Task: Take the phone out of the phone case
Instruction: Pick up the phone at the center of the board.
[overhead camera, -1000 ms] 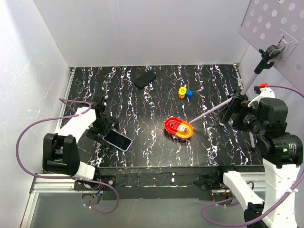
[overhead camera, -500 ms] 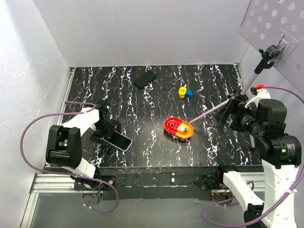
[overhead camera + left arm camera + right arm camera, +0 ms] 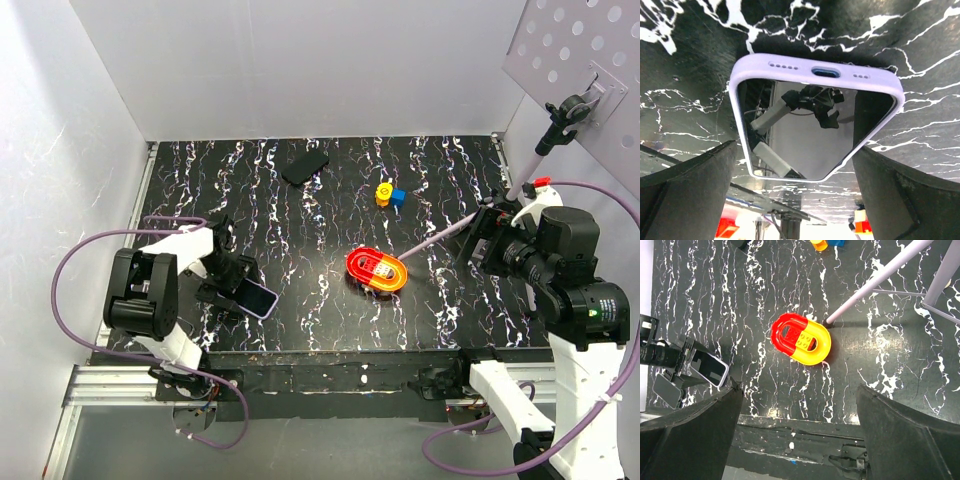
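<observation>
Lilac phone case [image 3: 815, 75], phone [image 3: 805, 140] inside, flat near the counter's [image 3: 330, 210] near-left corner between spread left fingers [image 3: 687, 175]; right fingers [image 3: 685, 430] spread, aloft; likely risk: one-sided push sliding the cased phone instead of freeing it.

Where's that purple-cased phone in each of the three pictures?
Top: phone lower left.
Left wrist: phone centre, large.
Right wrist: phone left, mid-height.
Landmark: red-yellow toy, right of it in top and right wrist.
</observation>
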Motion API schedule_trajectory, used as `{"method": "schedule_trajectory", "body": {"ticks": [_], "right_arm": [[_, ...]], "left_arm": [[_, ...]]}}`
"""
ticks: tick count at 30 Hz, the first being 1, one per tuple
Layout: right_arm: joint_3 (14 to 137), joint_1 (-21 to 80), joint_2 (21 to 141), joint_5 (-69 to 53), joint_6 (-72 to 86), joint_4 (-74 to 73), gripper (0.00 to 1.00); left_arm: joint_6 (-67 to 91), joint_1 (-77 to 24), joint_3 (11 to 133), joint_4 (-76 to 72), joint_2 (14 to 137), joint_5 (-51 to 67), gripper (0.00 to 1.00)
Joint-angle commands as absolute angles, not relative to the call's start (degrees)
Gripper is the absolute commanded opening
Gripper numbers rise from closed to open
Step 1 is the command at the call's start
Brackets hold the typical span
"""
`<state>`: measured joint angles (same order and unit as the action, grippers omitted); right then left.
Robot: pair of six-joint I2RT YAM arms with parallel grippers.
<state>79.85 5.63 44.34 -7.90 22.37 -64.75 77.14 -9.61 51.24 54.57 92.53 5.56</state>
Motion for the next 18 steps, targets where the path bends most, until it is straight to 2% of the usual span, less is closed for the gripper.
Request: {"method": "schedule_trajectory", "body": {"ticks": [1, 3, 5, 7, 9, 14, 18], "right_arm": [[79.45, 5.36, 44.38, -8.70, 22.50, -61.96, 1.00], [79.37, 5.36, 44.73, -9.14, 21.89, -62.40, 1.00], [78.41, 5.36, 45.26, -10.27, 21.45, -62.67, 1.00], [76.83, 5.36, 45.79, -15.97, 20.39, -62.05, 1.00], [73.84, 5.88, 45.88, -21.85, 21.27, -60.13, 1.00], [66.72, 11.76, 43.51, -20.31, 24.60, -54.58, 1.00], [62.94, 16.60, 43.42, -18.20, 26.10, -53.26, 1.00]], "left_arm": [[78.66, -9.84, 50.28, 53.88, 95.71, 6.15, 1.00], [78.84, -9.84, 49.22, 53.44, 95.98, 5.80, 1.00], [79.01, -9.93, 47.64, 52.91, 95.19, 4.58, 0.90], [78.14, -10.02, 45.80, 51.60, 94.22, 3.78, 0.72], [75.78, -10.19, 44.83, 49.93, 93.17, 3.52, 0.48], [68.22, -12.73, 44.74, 47.29, 89.31, 1.67, 0.15], [61.72, -20.01, 46.58, 47.20, 84.56, -2.98, 0.07]]}}
